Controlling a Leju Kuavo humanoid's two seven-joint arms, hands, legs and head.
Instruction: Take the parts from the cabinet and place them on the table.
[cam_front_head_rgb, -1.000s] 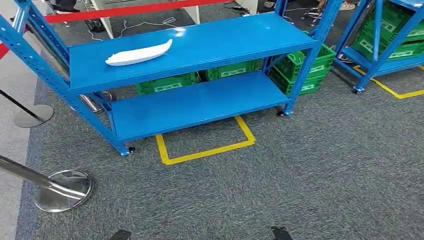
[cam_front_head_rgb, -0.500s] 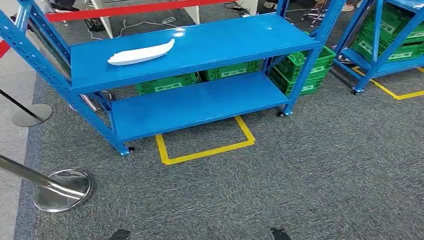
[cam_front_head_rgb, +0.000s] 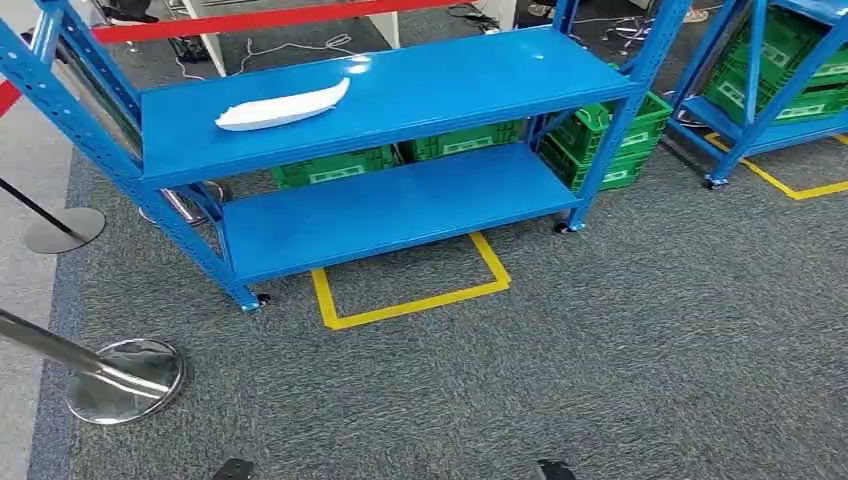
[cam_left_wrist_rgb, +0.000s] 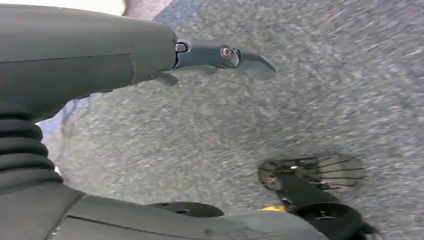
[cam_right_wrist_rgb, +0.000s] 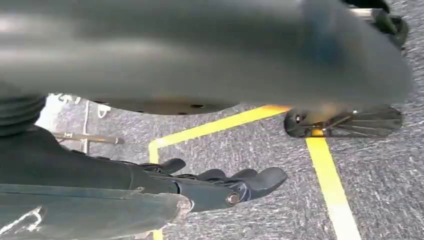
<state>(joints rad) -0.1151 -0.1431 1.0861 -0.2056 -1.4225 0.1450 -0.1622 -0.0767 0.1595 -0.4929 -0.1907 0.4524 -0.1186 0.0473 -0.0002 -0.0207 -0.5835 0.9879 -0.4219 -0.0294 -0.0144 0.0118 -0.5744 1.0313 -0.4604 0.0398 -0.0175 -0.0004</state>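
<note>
Part (cam_front_head_rgb: 283, 106): long, white, smooth, curved and tapering to a point at one end, lying flat on the top shelf of the blue metal rack (cam_front_head_rgb: 420, 80), near its left edge. Painted steel, glossy, with perforated uprights; bare lower shelf. Green slatted plastic crates (cam_front_head_rgb: 608, 135) behind and right. Speckled grey carpet, yellow tape square (cam_front_head_rgb: 410, 285) by the rack's front edge, chrome post base (cam_front_head_rgb: 125, 380) at left. Left hand (cam_left_wrist_rgb: 220, 55) hanging over carpet, dark fingers extended, holding nothing. Right hand (cam_right_wrist_rgb: 235, 182) likewise, fingers straight, empty.
</note>
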